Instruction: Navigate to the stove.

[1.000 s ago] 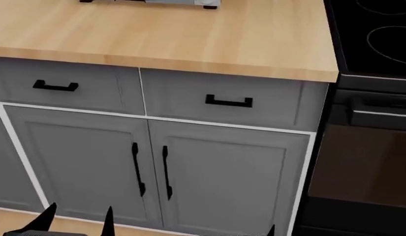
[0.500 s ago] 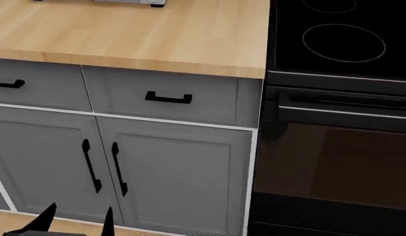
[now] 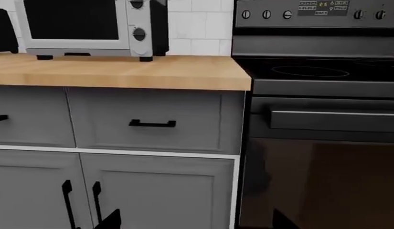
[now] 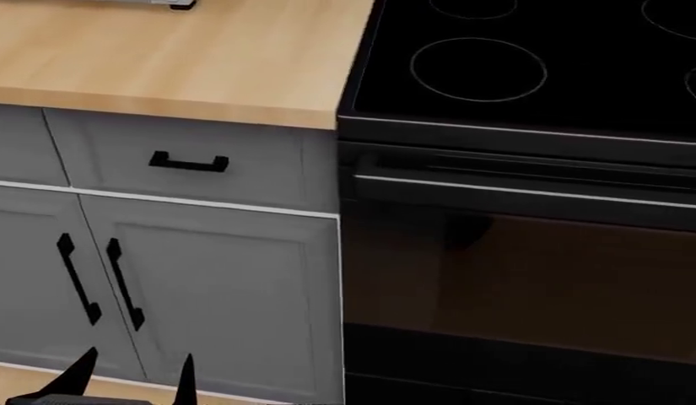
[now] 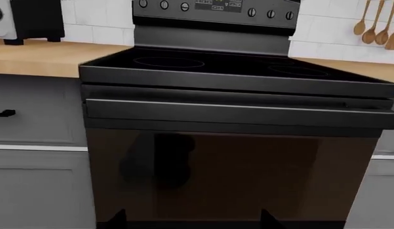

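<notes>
The stove (image 4: 528, 211) is a black range with a flat glass cooktop bearing thin grey rings, a bar handle and a dark brownish oven window; it fills the right half of the head view. It also shows in the left wrist view (image 3: 324, 119) and, squarely ahead, in the right wrist view (image 5: 235, 119). My left gripper (image 4: 134, 375) is open and empty, low at the head view's bottom left, before the grey cabinet doors; it also shows in its own wrist view (image 3: 193, 222). My right gripper (image 5: 191, 220) is open and empty, facing the oven door; it is out of the head view.
A wooden countertop (image 4: 168, 59) over grey cabinets (image 4: 213, 278) with black handles adjoins the stove's left side. A silver toaster oven (image 3: 88, 26) stands on that counter. Wooden spoons (image 5: 378, 24) hang on the tiled wall right of the stove. More counter lies beyond it.
The head view has shifted right along the cabinets: the stove has slid from the right edge to fill the right half, and the cabinet doors have moved to the left.
</notes>
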Robot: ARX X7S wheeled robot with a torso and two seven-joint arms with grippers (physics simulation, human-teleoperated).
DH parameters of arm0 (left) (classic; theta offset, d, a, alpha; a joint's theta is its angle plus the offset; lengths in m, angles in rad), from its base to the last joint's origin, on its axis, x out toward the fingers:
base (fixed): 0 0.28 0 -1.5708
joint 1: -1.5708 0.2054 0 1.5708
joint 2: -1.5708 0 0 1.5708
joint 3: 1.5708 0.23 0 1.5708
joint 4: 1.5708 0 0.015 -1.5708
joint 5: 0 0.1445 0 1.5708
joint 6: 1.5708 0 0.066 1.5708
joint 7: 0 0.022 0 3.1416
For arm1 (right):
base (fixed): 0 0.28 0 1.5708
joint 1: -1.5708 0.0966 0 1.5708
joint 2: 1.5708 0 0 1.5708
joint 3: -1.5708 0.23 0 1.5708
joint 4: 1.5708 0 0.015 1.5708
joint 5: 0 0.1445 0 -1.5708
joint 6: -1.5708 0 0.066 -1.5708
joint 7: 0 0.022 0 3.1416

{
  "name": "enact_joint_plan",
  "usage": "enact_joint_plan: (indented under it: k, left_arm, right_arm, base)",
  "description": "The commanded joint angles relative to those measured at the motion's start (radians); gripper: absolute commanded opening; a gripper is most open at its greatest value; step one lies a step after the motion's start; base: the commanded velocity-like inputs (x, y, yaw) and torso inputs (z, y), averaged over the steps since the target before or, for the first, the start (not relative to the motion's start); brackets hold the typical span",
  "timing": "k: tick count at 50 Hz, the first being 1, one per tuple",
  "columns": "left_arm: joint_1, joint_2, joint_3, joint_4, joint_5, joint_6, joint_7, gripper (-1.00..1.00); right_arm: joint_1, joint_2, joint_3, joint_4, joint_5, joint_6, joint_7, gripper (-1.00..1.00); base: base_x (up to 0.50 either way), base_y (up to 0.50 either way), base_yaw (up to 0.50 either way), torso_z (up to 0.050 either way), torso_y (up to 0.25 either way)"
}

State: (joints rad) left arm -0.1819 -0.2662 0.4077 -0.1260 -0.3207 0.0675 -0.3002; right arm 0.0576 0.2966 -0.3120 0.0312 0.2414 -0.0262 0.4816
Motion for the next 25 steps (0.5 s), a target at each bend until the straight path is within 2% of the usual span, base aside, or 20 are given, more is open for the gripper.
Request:
enact_joint_plan:
  k: [1,25]
  left_arm:
    - [-0.002,-0.001,0.004,-0.005,-0.002,0.005,0.0,1.0]
    - [-0.001,-0.008,0.011,0.008,-0.007,0.0,-0.009,1.0]
  right_arm:
    - [0.003,0.0,-0.003,0.008,0.002,-0.006,0.001,1.0]
    - [0.0,0.005,-0.008,0.003,0.006,-0.008,0.006,1.0]
  base:
    - [-0.5,-0.03,0.0,0.0,0.0]
    - [-0.5,-0.02,0.0,0.0,0.0]
